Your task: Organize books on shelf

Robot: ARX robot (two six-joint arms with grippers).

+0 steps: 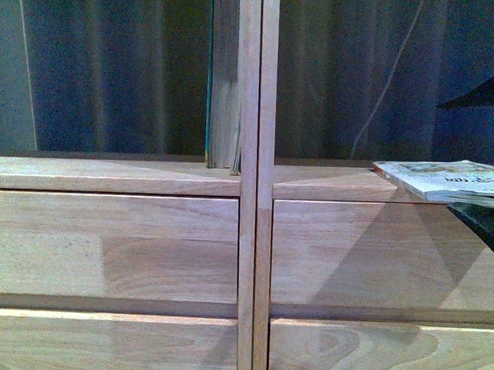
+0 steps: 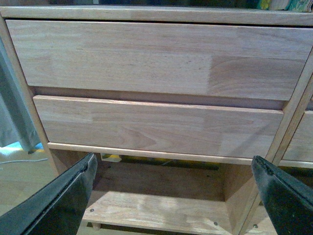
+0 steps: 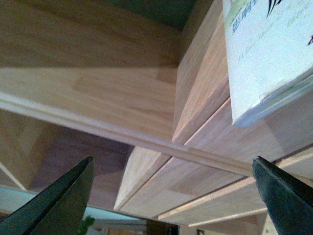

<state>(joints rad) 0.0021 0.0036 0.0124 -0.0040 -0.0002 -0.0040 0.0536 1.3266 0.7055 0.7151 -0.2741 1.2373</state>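
light wood shelf (image 1: 111,244), thin pale softcover (image 1: 443,179) flat atop; left claw (image 2: 173,160), right claw (image 3: 172,160) both agape

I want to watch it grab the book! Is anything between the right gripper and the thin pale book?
No, nothing visible. The open right gripper is at the edge of the pale book, which lies flat on the shelf, with only air between.

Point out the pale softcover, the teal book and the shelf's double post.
pale softcover (image 1: 442,177): front view, top cover.
teal book (image 1: 226,76): front view, beige page edges.
double post (image 1: 261,260): front view, right half.
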